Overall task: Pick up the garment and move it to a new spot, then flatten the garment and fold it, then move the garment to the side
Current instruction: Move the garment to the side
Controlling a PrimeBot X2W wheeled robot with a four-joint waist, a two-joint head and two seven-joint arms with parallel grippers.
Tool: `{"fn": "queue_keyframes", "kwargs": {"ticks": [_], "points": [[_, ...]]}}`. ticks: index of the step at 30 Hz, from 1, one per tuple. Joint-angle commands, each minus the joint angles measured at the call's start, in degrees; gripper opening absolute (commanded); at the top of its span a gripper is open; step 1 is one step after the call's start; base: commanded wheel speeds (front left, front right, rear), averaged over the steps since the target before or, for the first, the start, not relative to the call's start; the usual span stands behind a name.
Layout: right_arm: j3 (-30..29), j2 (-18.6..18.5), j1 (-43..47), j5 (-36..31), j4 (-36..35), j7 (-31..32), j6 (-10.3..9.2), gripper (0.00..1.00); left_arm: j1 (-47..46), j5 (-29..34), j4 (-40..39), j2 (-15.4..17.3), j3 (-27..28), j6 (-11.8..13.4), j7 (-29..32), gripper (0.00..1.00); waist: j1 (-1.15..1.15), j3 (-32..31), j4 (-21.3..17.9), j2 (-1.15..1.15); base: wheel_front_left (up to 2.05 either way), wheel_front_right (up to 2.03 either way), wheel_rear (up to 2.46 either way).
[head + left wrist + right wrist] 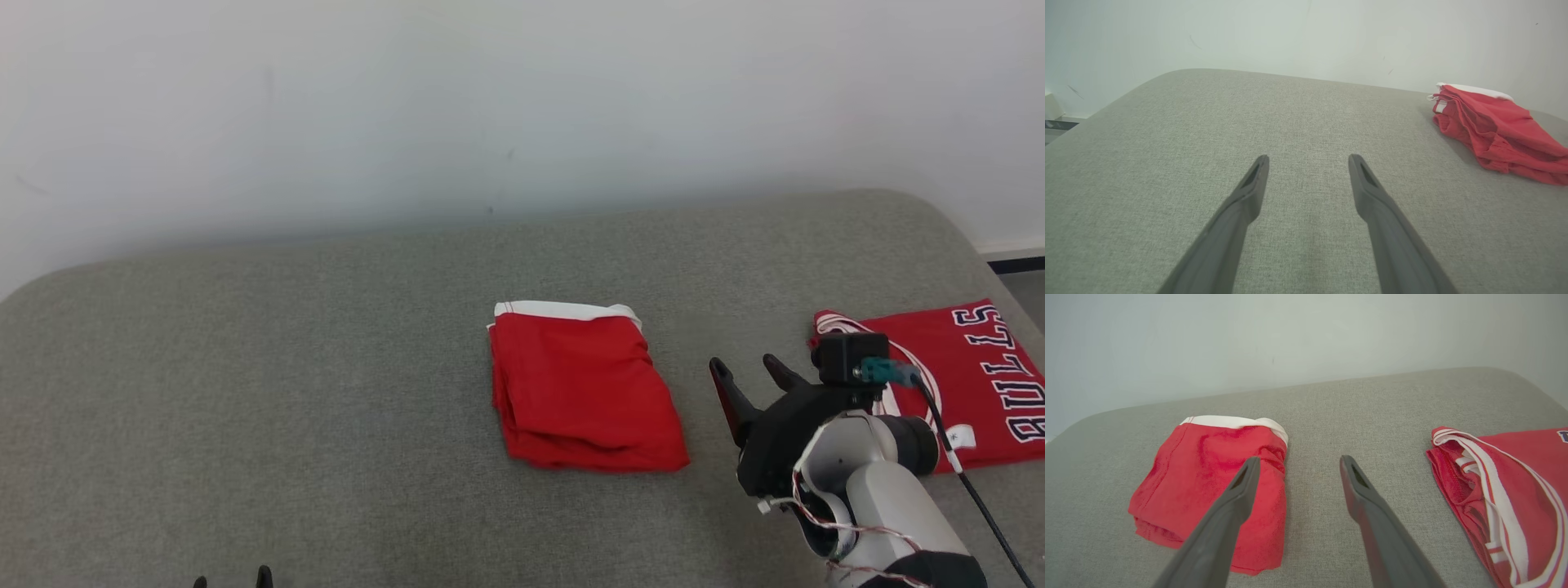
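– At the centre of the grey cushion (326, 367) lies our red garment (584, 392), white waistband along its twelve o'clock edge. It looks folded, so we judge that only the move to the side is left.
– Agreed. Our right gripper (744, 362) sits just off the garment's three o'clock edge, jaws spread wide and holding nothing. Our left gripper (232, 578), down at seven o'clock, is just as wide and empty.
– Then we should come in low from three o'clock and pinch every layer at once, so the stack doesn't splay.
– And we should stay clear of the Bulls jersey (980, 384) farther out at three o'clock. Carrying the garment low should keep the fold intact.
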Motion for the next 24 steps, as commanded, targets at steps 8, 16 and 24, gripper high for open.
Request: {"fn": "queue_keyframes", "kwargs": {"ticks": [8, 16, 24], "points": [[-4.6, 1.4, -9.6, -0.9, 8.5, 14.7, -0.16, 1.0, -1.9, -0.5, -0.1, -0.1, -2.0, -0.1, -0.2, 1.0, -0.01, 3.7, 5.4, -0.01, 0.0, 0.0, 0.0], [-8.7, 1.9, -15.2, -5.6, 14.3, 18.2, -0.16, 1.0, -4.4, -0.5, 0.2, -0.1, -3.5, -0.1, -0.2, 1.0, -0.01, 8.4, 10.1, -0.01, 0.0, 0.0, 0.0], [-13.5, 2.5, -15.9, -9.9, 20.3, 20.4, -0.16, 1.0, -5.6, -1.1, 0.4, -0.1, -4.9, 0.0, -0.2, 1.0, -0.01, 10.5, 12.6, -0.01, 0.0, 0.0, 0.0]]}}
